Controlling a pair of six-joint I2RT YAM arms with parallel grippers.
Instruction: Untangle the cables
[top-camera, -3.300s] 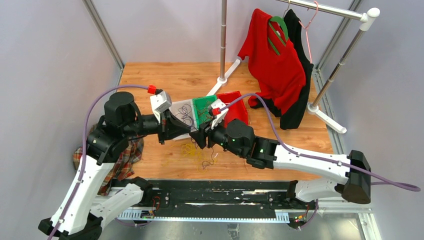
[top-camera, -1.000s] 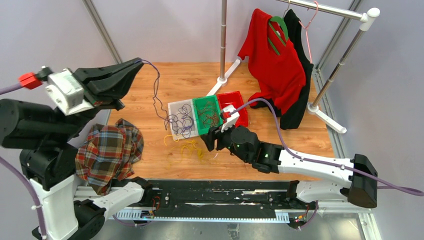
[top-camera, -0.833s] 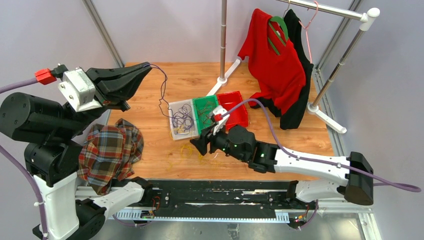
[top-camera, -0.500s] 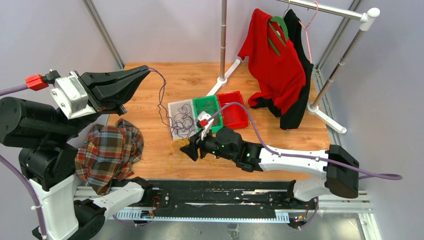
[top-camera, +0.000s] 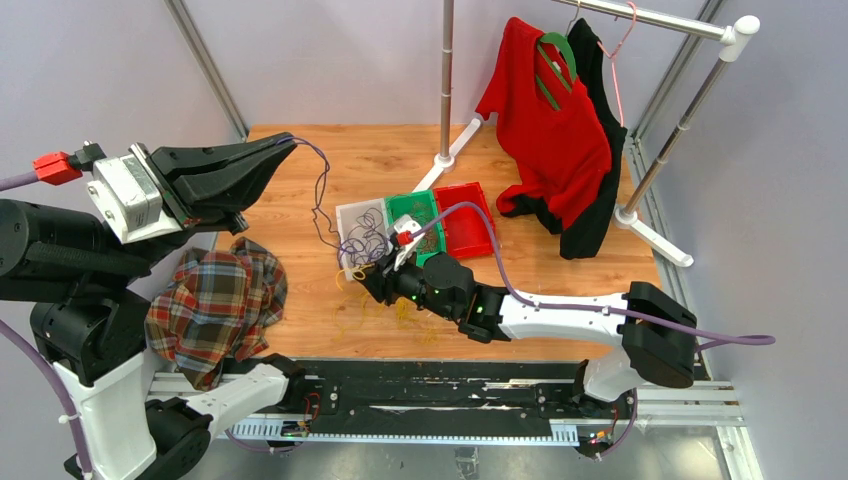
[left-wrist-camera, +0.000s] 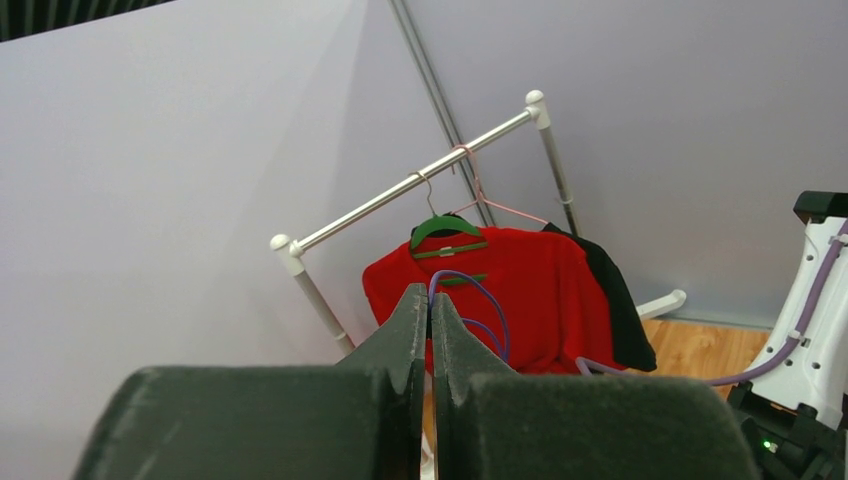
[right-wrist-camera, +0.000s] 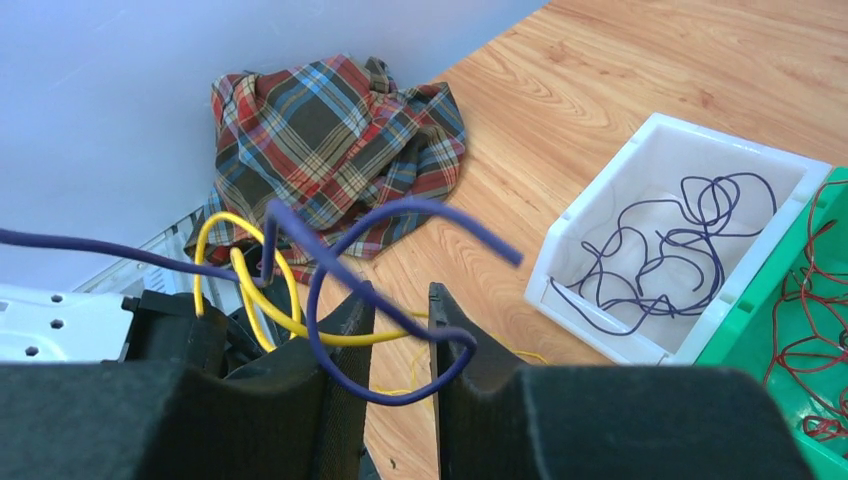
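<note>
L gripper (left-wrist-camera: 430, 300) sits up high at far left, fingers pressed together, pinching one purple cable (top-camera: 322, 188) that hangs down to the white bin (top-camera: 345, 215) mid-table. R gripper (right-wrist-camera: 402, 300) is low, just near of that bin, fingers a narrow gap apart. A purple strand (right-wrist-camera: 430, 206) & a yellow cable (right-wrist-camera: 240, 216) loop across its tips; can't tell if they're gripped. More purple wires (right-wrist-camera: 660, 250) lie in the white bin, red-brown wires (right-wrist-camera: 815, 320) in the green bin (right-wrist-camera: 768, 305) to its right. Loose yellow strands (top-camera: 404, 310) lie on the wood by the R arm. Plaid cloth (right-wrist-camera: 330, 140) at near left.
</note>
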